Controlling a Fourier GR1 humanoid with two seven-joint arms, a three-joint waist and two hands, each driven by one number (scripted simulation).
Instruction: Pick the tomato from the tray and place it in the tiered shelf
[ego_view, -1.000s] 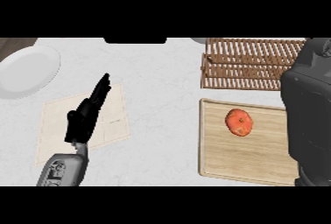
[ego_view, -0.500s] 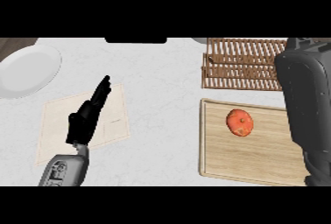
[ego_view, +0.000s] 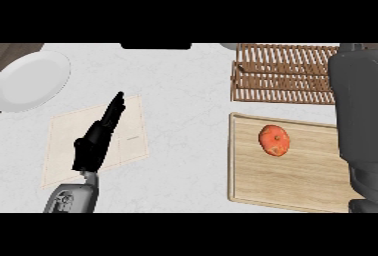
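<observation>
My left robot hand rests open at the left, fingers straight, holding nothing, over a beige mat on the counter. My right arm shows at the right edge, its hand unseen. The tomato lies on the tray, near the shelf beyond. No writing is readable.

Right forearm alongside tray, beside tomato
</observation>
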